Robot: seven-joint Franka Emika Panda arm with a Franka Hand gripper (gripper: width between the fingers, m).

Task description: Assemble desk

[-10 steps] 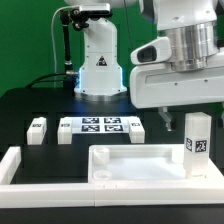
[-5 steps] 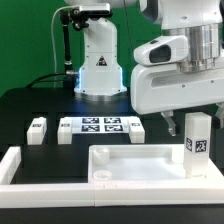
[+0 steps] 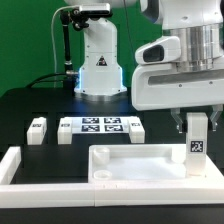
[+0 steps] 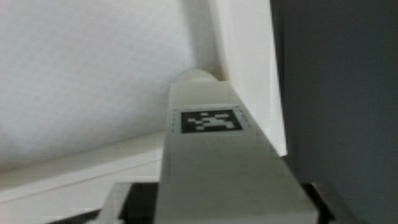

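The white tabletop panel (image 3: 130,165) lies flat in front, rim up. A white leg block (image 3: 197,138) with a square tag stands upright at the panel's corner on the exterior view's right. My gripper (image 3: 197,122) is over it, with a finger on each side of its upper part, shut on it. In the wrist view the leg block (image 4: 217,150) runs out from between my gripper's (image 4: 221,208) dark fingers, its end at the tabletop's (image 4: 89,80) rim corner. Three more leg blocks lie behind: (image 3: 38,129), (image 3: 66,131), (image 3: 137,128).
The marker board (image 3: 100,125) lies between the loose leg blocks. A long low white border wall (image 3: 18,168) runs along the front and the exterior view's left. The arm's white base (image 3: 98,60) stands at the back on the black table.
The finger on the exterior view's left has closed in from beside the leg block until it touches it. The leg block stays upright at the same corner.
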